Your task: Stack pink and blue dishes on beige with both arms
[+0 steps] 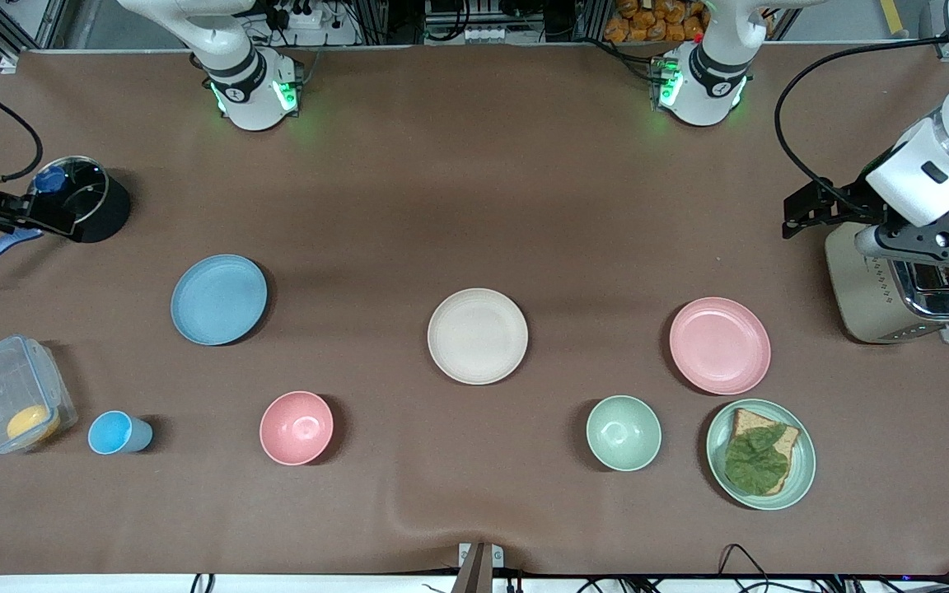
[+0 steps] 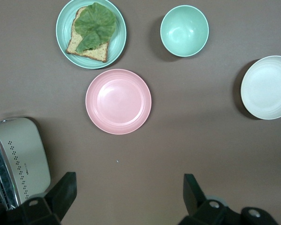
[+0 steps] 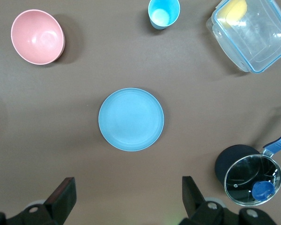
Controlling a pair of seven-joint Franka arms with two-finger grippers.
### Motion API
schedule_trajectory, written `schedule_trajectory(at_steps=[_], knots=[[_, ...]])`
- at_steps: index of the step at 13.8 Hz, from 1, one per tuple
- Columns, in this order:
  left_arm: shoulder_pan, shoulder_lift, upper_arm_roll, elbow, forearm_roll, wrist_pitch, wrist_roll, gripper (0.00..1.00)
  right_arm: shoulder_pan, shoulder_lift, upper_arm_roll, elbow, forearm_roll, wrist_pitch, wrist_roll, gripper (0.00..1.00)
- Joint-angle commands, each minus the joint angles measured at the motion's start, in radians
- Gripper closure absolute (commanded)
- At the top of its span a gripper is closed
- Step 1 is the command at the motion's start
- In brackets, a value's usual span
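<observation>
- The beige plate (image 1: 478,335) sat mid-desk, the pink plate (image 1: 720,345) toward the left arm's end, the blue plate (image 1: 218,299) toward the right arm's.
- The left hand (image 2: 126,199) hung spread above the toaster (image 1: 903,284), nearest pink.
- The right hand (image 3: 126,199), spread and empty, hung over the pot (image 1: 83,198), nearest blue.

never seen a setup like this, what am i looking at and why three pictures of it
Two white robot arms stand at a brown table. One picture looks down from high across the table; the other two come from cameras on the arms' wrists.

The left tool hangs open over the table beside a silver toaster, looking down at a flat round pink plate. The right tool hangs open near a lidded black pot, looking down at a flat round blue plate. Neither holds anything.

A flat round beige plate lies between those two plates. Nearer the high camera lie bowls, a cup, a clear box and a green plate with toast.
</observation>
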Motion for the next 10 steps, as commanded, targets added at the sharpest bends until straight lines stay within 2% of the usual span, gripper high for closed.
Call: schedule_trajectory(at_steps=[1,10], knots=[[-0.003,0.01,-0.005,0.021,0.002,-0.002,-0.029,0.0,-0.008,-0.012,0.002,-0.017,0.013,0.001,0.002,0.0],[-0.006,0.022,-0.008,0.021,0.013,0.004,-0.037,0.0,-0.008,0.011,0.002,-0.017,0.013,0.002,0.0,0.0]])
